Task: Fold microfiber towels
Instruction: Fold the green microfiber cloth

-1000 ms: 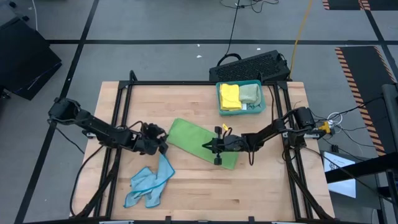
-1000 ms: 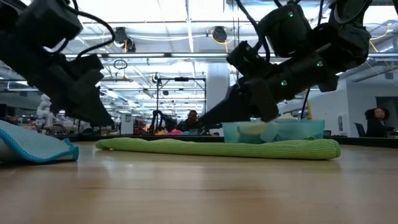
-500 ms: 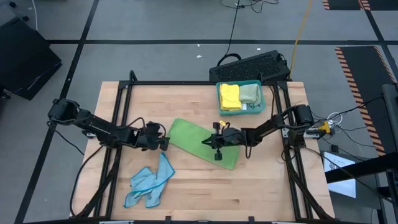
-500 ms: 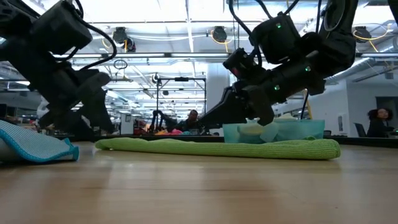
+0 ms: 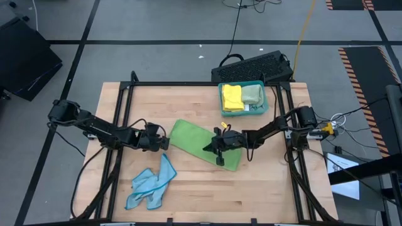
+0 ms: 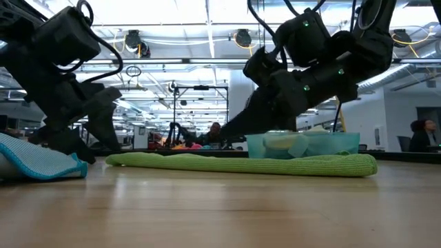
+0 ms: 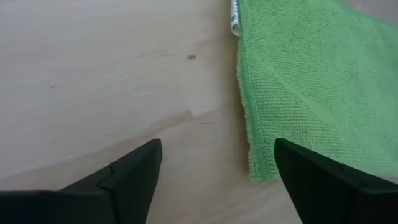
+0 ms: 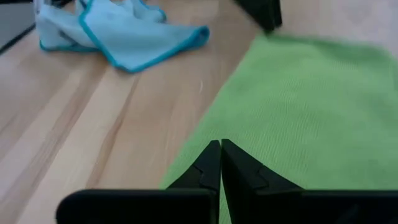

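The bright green microfiber towel lies folded into a long strip, slanting across the middle of my desk, and in the low view it sits flat with a rounded fold at its right end. My left claw hovers just beside the towel's left end with its fingers spread wide and nothing between them; the wrist view shows bare wood under it and the towel's corner just ahead. My right claw is over the towel's middle, fingers pressed together, tips low over the green cloth; whether they pinch any fabric I cannot tell for sure. The light blue towel lies crumpled near the desk's front edge, apart from the green one. At the far side the teal tray holds a folded yellow towel beside a folded pale green towel.
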Robot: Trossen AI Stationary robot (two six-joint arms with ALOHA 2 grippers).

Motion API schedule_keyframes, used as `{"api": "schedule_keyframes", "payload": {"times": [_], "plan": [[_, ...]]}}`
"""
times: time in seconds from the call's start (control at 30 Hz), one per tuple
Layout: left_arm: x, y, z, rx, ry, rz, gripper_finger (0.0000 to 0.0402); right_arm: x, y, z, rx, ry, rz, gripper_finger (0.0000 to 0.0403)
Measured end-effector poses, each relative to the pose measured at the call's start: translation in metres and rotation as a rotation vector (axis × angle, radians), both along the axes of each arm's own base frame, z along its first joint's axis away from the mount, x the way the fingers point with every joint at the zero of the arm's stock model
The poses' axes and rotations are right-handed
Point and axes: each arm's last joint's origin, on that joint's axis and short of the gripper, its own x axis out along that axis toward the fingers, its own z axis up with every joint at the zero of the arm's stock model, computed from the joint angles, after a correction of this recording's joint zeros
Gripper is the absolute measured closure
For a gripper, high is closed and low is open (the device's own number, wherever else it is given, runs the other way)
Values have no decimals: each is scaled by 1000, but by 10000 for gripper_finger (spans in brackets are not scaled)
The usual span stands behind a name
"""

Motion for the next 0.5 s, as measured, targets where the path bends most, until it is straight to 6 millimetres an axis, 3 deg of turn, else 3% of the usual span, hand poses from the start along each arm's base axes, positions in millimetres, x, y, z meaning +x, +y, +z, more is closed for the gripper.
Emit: {"api": "schedule_keyframes", "payload": {"times": [0.23,0.5], "plan": [[0,0,0,-2,-11,28,105,-5,5,-8,100,110,-43,397],[-1,1,0,5,-20,59,68,6,0,17,130,126,-82,366]]}}
